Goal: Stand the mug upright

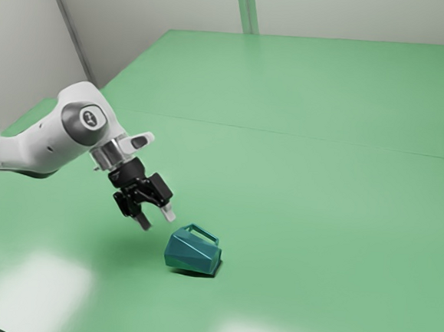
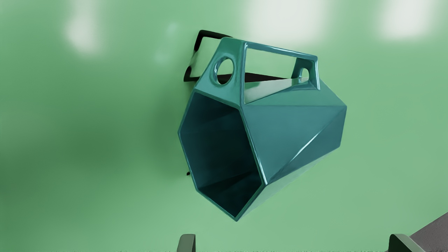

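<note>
A teal, faceted mug lies on its side on the green table, its handle pointing up. The gripper is above the table, to the exterior view's left of the mug and a little higher, with a gap between them. In the wrist view the mug shows its dark hollow mouth and its angular handle with a round hole. The fingertips of the gripper stand wide apart at the bottom edge, with nothing held between them.
The green table stretches out around the mug, and a second green surface lies behind it, against pale walls. A grey patch shows at a corner of the wrist view, beside one finger.
</note>
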